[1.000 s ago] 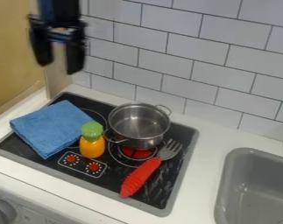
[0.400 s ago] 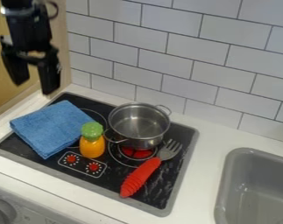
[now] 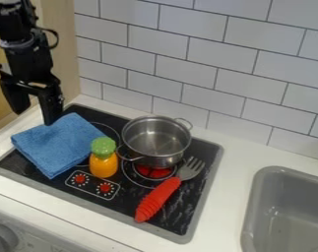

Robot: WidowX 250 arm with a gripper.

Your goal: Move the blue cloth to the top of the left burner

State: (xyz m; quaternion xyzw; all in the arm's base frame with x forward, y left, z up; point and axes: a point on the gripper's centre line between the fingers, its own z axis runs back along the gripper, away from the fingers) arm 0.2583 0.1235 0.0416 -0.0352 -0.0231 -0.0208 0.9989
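My black gripper (image 3: pixel 33 118) hangs at the upper left with its two fingers apart and nothing between them. Just below and behind it in the view lies the folded blue cloth (image 3: pixel 56 143), flat across the left side of the black stove (image 3: pixel 184 189) and reaching over its left rim. One fingertip overlaps the cloth's upper edge in the view; whether it touches, I cannot tell. Part of the left burner's ring (image 3: pixel 109 126) shows to the right of the cloth.
An orange bottle with a green top (image 3: pixel 103 162) stands at the cloth's right edge. Beside it are a metal pot (image 3: pixel 157 140) and a red-handled fork (image 3: pixel 158 198). A grey sink (image 3: pixel 289 211) is at the right, a tiled wall (image 3: pixel 201 64) behind.
The gripper has come down from the top edge and shifted somewhat left, lowering close to the cloth. The cloth and the other objects have stayed put.
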